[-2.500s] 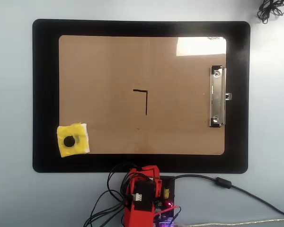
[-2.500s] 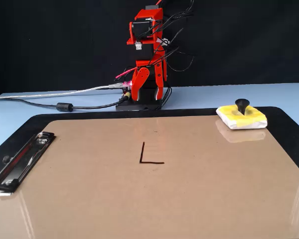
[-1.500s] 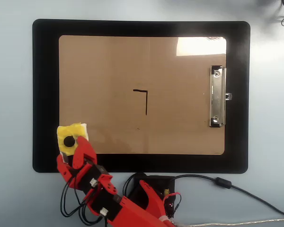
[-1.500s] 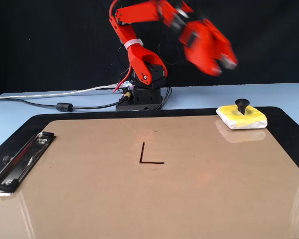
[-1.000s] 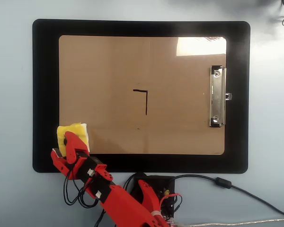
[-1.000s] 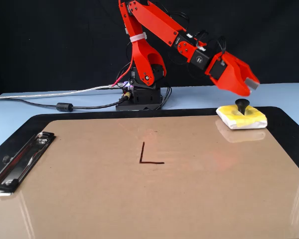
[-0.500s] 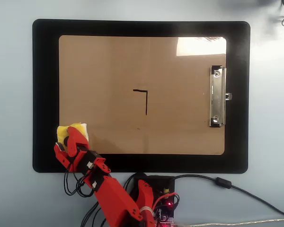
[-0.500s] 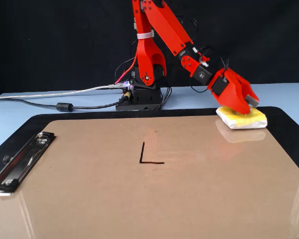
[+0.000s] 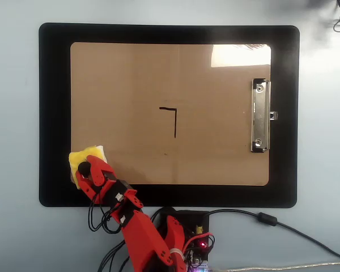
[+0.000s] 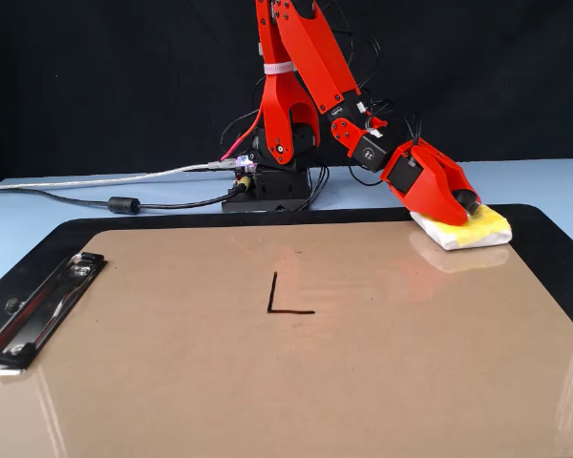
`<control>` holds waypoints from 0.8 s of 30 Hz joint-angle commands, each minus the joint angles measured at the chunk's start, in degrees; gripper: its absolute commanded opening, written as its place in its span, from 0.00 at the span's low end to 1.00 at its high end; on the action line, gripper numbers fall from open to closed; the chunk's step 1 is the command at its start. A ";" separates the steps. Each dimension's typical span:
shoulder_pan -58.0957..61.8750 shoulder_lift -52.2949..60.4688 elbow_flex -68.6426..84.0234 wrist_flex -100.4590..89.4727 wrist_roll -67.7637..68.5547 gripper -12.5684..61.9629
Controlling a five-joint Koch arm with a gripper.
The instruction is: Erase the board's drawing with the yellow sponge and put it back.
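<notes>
Two views: an overhead view and a fixed view from the side of the bench opposite the arm.

Overhead, bench: pale blue bench carrying a black mat that covers most of its middle.
Overhead, board: the board lies flat on the mat, its metal clip toward the right edge of the bench.
Overhead, drawing: the drawing is an intact black right-angle line near the board's centre, well apart from the sponge.
Overhead, sponge: the yellow sponge sits at the board's lower-left corner, overlapping the board edge and the mat, toward the bench's lower-left corner.
Overhead, arm: the red arm reaches from its base at the bottom edge of the bench up and left; the jaws are at the sponge's black knob.

Fixed, board: the board fills the foreground, clip at the left.
Fixed, drawing: the drawing reads as an L, untouched.
Fixed, sponge: the yellow sponge rests at the board's far right corner, white underlayer showing.
Fixed, jaws: the jaws come down onto the sponge's top and are closed around the knob.
Fixed, cables: cables run from the arm's base toward the left edge of the bench.
</notes>
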 commanded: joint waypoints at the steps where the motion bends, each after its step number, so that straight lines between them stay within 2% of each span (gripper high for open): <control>1: 2.29 1.41 -0.18 -4.75 -0.44 0.06; 7: 4.22 2.90 -0.88 -4.13 -1.05 0.06; 9: 5.98 8.88 -0.70 -1.14 -2.46 0.06; 11: 10.20 16.52 -1.14 9.05 -4.57 0.06; 14: 16.96 32.61 -6.06 36.56 -6.50 0.06; 16: 21.36 38.85 -11.07 52.38 -6.42 0.06; 19: 32.26 38.32 -19.25 67.50 -6.06 0.06; 24: 50.45 35.68 -19.78 64.51 1.23 0.06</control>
